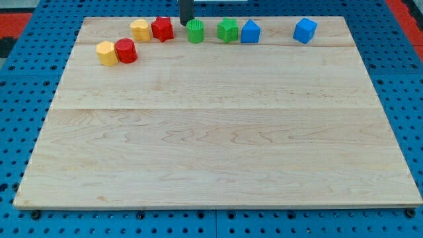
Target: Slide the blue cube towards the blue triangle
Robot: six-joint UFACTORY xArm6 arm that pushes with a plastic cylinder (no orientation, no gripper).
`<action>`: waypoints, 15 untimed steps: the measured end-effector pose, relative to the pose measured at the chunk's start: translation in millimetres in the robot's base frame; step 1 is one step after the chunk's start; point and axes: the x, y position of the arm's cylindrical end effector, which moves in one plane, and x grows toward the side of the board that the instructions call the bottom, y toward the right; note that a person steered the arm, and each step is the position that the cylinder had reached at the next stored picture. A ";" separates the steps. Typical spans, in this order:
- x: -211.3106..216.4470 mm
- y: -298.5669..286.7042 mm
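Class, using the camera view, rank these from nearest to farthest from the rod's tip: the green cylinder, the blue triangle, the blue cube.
My tip sits at the view's top, between the red and green blocks.
1. green cylinder, just right of it.
2. blue triangle, further right.
3. blue cube, farthest right.

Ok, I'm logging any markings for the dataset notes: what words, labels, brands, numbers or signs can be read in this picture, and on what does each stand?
None: no text, number, brand or sign can be read anywhere.
The wooden board shows only grain.
The blocks, such as the blue cube and the blue triangle, have plain faces.
My tip, between the red block and the green cylinder, bears no marking.
The blue pegboard has only holes.
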 end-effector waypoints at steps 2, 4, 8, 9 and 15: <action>-10.0 43.0; -11.2 133.7; -11.6 299.5; 17.6 315.5; 60.2 272.9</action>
